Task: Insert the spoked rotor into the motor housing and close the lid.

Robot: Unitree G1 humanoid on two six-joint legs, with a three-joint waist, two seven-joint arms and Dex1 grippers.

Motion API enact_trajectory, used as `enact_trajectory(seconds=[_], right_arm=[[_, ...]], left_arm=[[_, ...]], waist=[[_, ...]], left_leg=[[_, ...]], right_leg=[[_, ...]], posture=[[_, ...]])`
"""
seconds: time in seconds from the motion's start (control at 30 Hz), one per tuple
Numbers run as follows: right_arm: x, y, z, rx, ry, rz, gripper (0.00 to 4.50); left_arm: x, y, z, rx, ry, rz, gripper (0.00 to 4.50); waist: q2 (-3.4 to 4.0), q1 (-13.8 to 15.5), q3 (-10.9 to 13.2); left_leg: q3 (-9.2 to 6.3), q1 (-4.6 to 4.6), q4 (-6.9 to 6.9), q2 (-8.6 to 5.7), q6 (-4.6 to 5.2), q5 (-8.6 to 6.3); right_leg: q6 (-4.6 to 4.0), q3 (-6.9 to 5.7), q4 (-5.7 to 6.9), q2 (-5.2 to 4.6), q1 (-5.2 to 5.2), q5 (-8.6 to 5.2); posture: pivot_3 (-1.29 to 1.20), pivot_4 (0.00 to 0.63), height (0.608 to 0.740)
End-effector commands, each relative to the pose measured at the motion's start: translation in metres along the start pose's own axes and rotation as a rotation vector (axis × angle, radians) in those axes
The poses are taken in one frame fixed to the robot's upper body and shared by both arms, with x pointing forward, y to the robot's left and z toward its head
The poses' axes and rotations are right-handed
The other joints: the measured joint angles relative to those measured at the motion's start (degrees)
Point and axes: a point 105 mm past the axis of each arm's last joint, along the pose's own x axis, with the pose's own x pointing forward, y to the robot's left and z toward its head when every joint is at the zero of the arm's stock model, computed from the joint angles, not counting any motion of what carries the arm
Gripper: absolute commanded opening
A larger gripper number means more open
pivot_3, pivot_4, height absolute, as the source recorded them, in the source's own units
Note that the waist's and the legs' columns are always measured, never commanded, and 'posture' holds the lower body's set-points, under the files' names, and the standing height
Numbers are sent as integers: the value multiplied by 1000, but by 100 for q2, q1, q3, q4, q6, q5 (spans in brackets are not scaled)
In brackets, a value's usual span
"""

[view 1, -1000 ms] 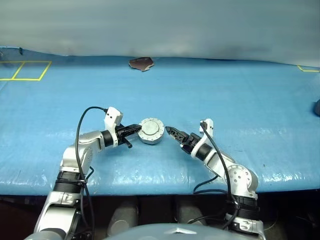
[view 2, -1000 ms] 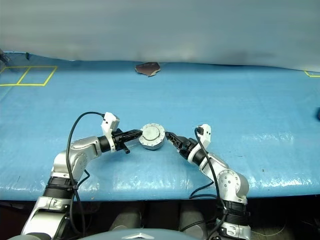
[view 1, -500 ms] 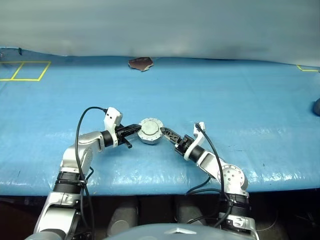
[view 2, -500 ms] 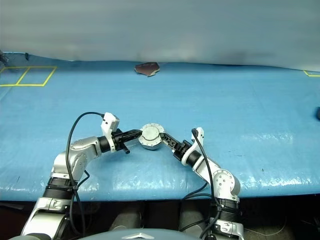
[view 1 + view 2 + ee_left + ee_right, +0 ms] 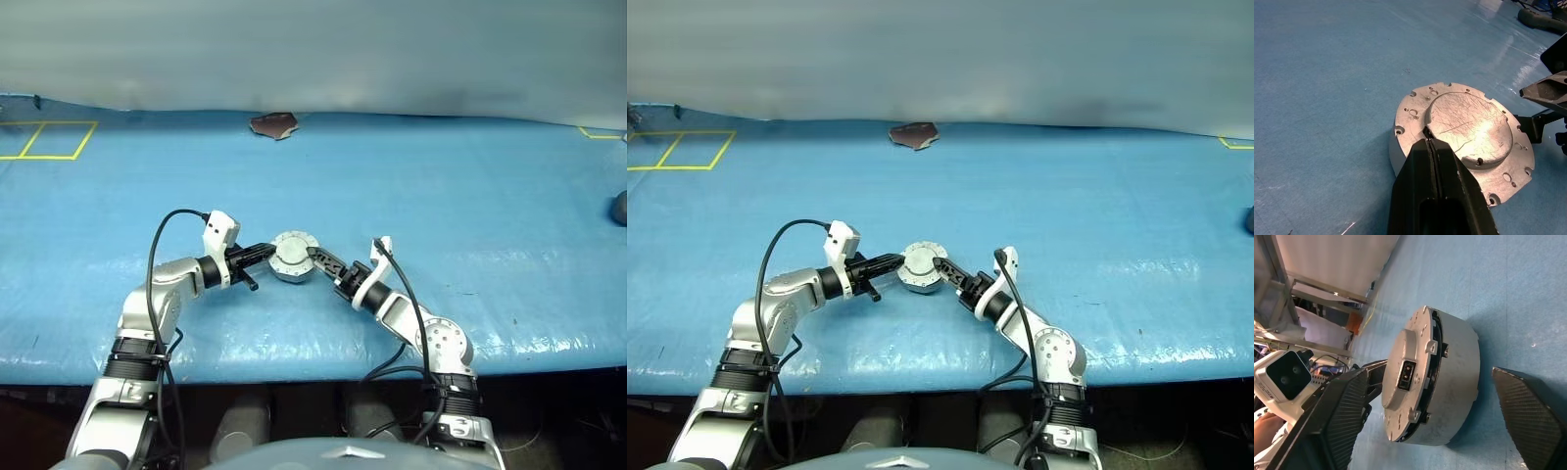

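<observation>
On blue table cover [image 5: 470, 196]: motor housing [image 5: 294, 258], lid [image 5: 1469, 127] closed.
Left gripper [image 5: 1426, 142] fully closed, fingertips on lid top, holding nothing. Right gripper [image 5: 1435, 426] spread wide, fingers flanking housing.

We cannot see inside the motor housing [image 5: 1400, 147], because the lid [image 5: 1469, 129] covers its top. The left gripper [image 5: 1426, 134] hides part of the lid's near rim. A dark thing [image 5: 619, 208] at the far right of the blue table [image 5: 470, 196] is cut off by the picture's edge. The brown scrap [image 5: 274, 124] at the back is too small to tell.
</observation>
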Motion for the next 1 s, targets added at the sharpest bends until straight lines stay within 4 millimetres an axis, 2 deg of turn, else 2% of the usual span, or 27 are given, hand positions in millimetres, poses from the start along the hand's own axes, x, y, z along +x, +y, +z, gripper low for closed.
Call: enact_trajectory(seconds=[0.03,0.13,0.27,0.57,0.67,0.77,0.87,0.93,1.0], right_arm=[[9,14,-4,31,-7,57,3185],[9,14,-3,33,-9,58,2230],[9,14,-4,33,-7,57,1276],[9,12,-6,-4,15,41,1263],[9,12,-4,25,-4,47,1262],[8,17,5,99,-68,87,1262],[5,25,21,185,-157,145,1262],[2,28,31,212,-199,161,1262],[-1,30,45,234,-253,171,1262]], left_arm=[[4,-7,-8,-2,32,-22,0],[4,-7,-9,0,34,-21,0],[5,-7,-9,1,34,-21,0],[4,-5,-8,3,26,-10,0],[4,-5,-1,-19,-13,-3,0],[3,-6,13,-110,-112,-13,0],[-2,-6,33,-281,-246,-44,0],[-6,-6,37,-334,-285,-54,0],[-9,-4,39,-392,-324,-44,0]], waist=[[0,0,0],[0,-5,0],[2,-8,-1],[2,-9,-1],[2,-8,-1],[2,-5,1],[3,-17,3],[7,-34,7],[11,-57,11]], left_leg=[[0,0,0,0,0,0],[0,0,0,0,0,0],[0,0,0,0,0,0],[0,0,4,0,0,0],[0,0,6,0,0,0],[-1,-1,9,-1,1,0],[-2,-20,11,0,1,0],[-10,-65,27,0,1,1],[-7,-69,28,0,5,-2]], right_leg=[[0,0,0,0,0,0],[1,1,0,0,0,0],[2,1,0,0,0,1],[2,1,0,0,2,1],[2,1,1,0,2,1],[2,1,1,0,3,1],[32,1,2,0,-18,20],[34,-4,6,5,-55,25],[24,0,6,5,-58,32]], posture=[[0,150,740],[0,150,740],[0,150,740],[0,150,740],[0,150,740],[0,150,740],[0,150,740],[0,150,740],[0,150,740]])
